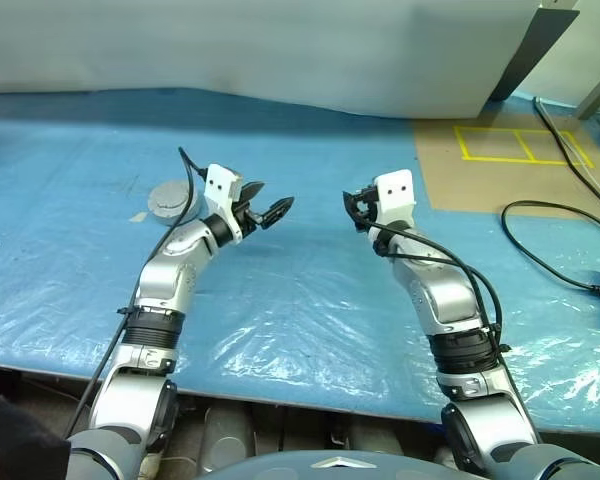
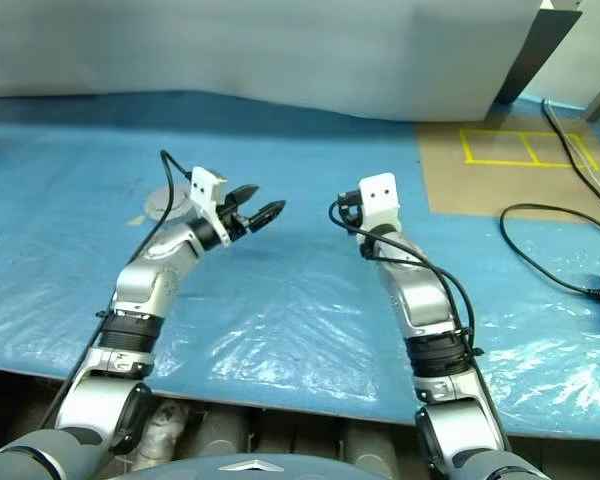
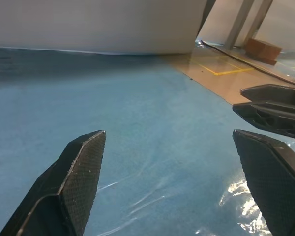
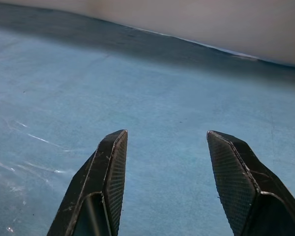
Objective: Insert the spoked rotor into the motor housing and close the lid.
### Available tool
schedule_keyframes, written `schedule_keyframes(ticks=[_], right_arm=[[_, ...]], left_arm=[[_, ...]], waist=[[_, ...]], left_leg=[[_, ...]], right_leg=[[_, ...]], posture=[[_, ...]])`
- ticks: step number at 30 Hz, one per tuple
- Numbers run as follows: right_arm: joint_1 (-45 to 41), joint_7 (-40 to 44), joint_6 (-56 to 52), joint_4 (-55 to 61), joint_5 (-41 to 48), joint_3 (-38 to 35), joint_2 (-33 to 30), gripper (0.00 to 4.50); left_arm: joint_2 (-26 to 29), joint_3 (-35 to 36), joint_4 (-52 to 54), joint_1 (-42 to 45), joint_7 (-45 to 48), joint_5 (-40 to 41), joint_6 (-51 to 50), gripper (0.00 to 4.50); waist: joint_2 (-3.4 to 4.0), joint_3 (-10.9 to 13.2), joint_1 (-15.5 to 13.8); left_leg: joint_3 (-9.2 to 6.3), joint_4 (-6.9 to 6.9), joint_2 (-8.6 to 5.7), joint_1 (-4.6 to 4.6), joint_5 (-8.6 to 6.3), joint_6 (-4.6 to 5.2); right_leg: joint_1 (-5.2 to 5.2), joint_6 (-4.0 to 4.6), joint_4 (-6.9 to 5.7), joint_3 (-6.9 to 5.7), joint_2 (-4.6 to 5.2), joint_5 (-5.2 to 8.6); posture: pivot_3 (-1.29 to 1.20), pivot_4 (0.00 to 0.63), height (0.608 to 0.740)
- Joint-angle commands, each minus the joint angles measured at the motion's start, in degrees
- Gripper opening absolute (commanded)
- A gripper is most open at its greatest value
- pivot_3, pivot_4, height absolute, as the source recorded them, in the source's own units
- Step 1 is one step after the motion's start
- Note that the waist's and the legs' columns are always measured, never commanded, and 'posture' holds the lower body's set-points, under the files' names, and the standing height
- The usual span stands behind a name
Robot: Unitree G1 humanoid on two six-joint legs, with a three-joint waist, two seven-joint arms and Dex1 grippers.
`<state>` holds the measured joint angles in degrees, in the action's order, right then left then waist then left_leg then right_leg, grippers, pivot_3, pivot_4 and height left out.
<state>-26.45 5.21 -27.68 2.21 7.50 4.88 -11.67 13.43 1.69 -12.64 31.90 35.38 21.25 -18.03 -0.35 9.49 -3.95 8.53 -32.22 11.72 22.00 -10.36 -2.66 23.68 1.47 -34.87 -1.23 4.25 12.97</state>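
Observation:
The round plain grey motor housing, its lid (image 1: 168,198) on, stands on the blue sheet just behind my left forearm, which partly covers it. The spoked rotor is out of view. My left gripper (image 1: 268,203) hovers to the right of the housing, open and empty, as the left wrist view (image 3: 168,137) confirms. My right gripper (image 1: 356,211) is held level a short way to the right, facing the left one. Its fingers stand apart over bare sheet in the right wrist view (image 4: 166,133), so it is open. Neither gripper touches the housing.
A crinkled blue plastic sheet (image 1: 310,290) covers the table. A brown board with yellow tape squares (image 1: 500,150) lies at the back right. Black cables (image 1: 555,255) trail along the right side. A white panel (image 1: 280,50) closes off the back. The table's front edge runs below my elbows.

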Motion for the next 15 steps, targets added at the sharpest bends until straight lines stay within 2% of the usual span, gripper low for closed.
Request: schedule_keyframes(ticks=[1,15], right_arm=[[-1.6,0.3,1.9,1.0,-1.6,0.3,0.9,2.67],[-4.5,1.0,7.2,-5.0,-5.9,1.5,4.1,2.67]], left_arm=[[0.4,1.4,1.6,0.4,-1.3,-0.2,0.6,4.34],[2.1,2.3,4.8,-1.9,-4.6,-0.9,-0.4,4.34]], waist=[[0.0,0.0,0.0],[0.01,0.0,0.0]], left_leg=[[0.0,0.0,0.0,0.0,0.0,0.0],[0.0,-0.04,0.0,-0.01,0.0,0.0]], right_leg=[[0.0,0.0,0.0,0.0,0.0,0.0],[0.0,0.01,-0.06,0.0,0.0,0.0]], posture=[[0.0,0.15,0.74],[0.0,0.15,0.74]])
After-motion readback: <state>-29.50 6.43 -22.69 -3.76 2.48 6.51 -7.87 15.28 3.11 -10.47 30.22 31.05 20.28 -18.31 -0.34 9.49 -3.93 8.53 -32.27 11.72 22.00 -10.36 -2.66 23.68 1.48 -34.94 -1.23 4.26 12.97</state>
